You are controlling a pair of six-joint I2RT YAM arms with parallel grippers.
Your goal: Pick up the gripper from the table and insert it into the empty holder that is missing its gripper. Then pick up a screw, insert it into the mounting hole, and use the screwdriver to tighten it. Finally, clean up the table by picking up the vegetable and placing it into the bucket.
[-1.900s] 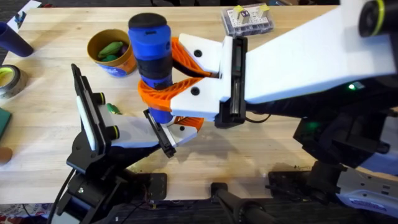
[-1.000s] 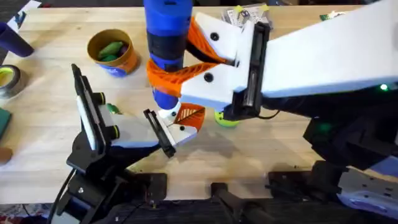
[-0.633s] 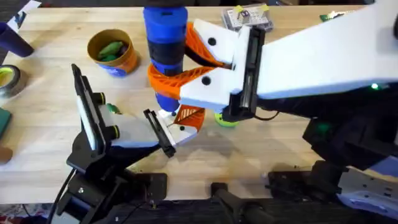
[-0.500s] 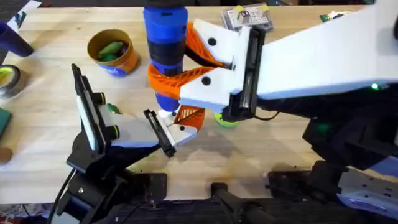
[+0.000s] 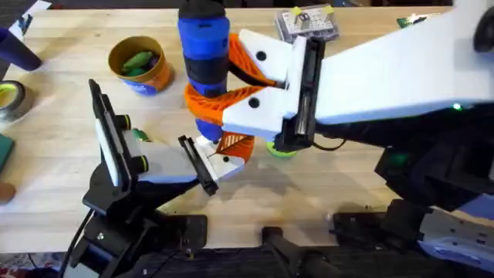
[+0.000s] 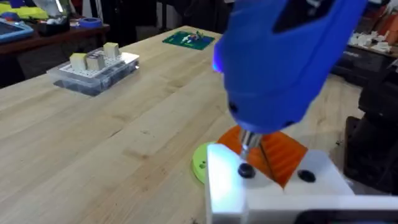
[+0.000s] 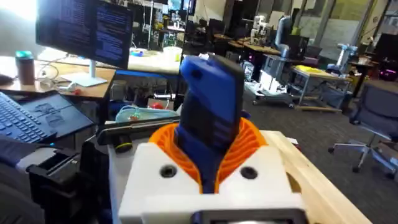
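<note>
Orange, round, and sitting at the table's far left: my bucket [image 5: 140, 65], with a green vegetable [image 5: 137, 60] lying inside it. Farther back, right of centre, I see a clear plastic box [image 5: 306, 24] holding small parts; the left wrist view shows it too, with yellowish blocks on its lid.

My right arm reaches in from the lower right across the middle, big and white under the overhead camera. Its gripper [image 5: 210, 81] is clamped on the screwdriver [image 5: 204, 54], the orange ribbed pads pressed against both sides of the blue barrel. The tool stands nearly upright, black cap on top, leaning slightly.

In the left wrist view the metal bit comes down onto a dark screw [image 6: 246, 171] seated in the white plate of the gripper piece [image 6: 273, 180], whose orange finger lies just behind the bit. A green holed disc [image 6: 200, 165] lies on the wood just beside that plate.

My left arm is folded low at the lower left, its end pointing toward the centre under the screwdriver. The left gripper's fingers are shut.
</note>
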